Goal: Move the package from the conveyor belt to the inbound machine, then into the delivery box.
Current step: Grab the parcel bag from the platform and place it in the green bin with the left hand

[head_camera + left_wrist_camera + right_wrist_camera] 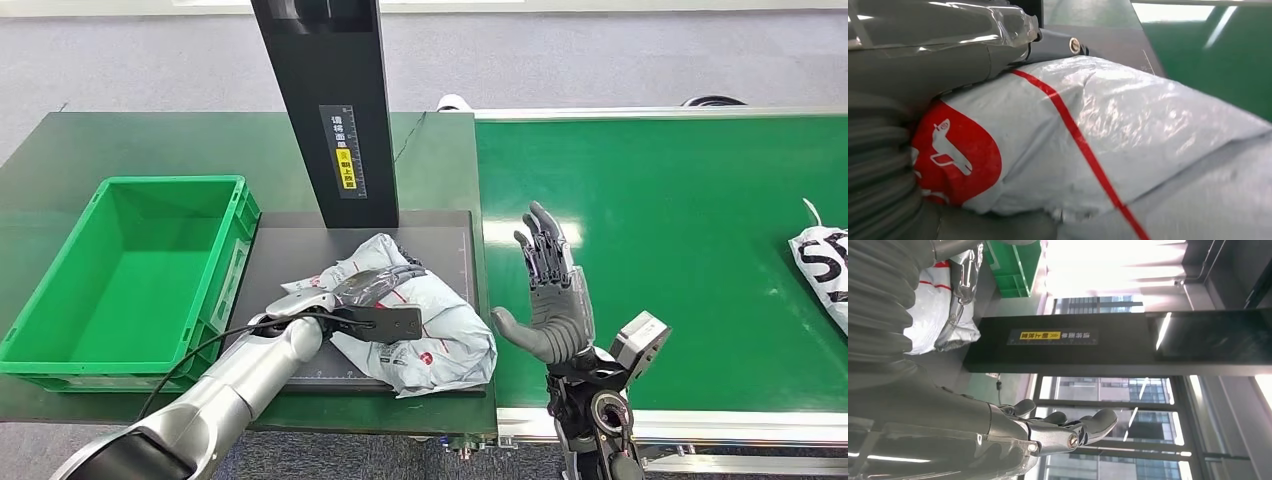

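**package on the inbound machine, under the left hand**

at the far left, the green delivery box (130, 275) is seen standing on the dark green table (60, 150), its open top unobstructed and its right wall just beside the left edge of the inbound machine's dark platform (300, 240). bare table is left behind the box and along its left side.

on the platform the grey package (425, 320) with red markings is laid crumpled, in front of the machine's black column (325, 100), which carries a label with a yellow patch. the package's right end reaches the platform's right edge, close to the seam with the conveyor belt (680, 220); a strip of bare platform is left between package and box.

the left hand (375, 290) is placed on top of the package, fingers laid over its upper surface. in the left wrist view the hand (948, 45) is pressed against the plastic — whether the package is actually gripped cannot be told.

further right, the right hand (548, 290) is held upright above the near-left part of the belt, fingers spread and nothing in it. in the right wrist view its fingers (1068, 427) are seen extended in free air, apart from the column.

wide green belt is left open to its right — up to a second white package (825, 270) with black lettering at the far right edge.
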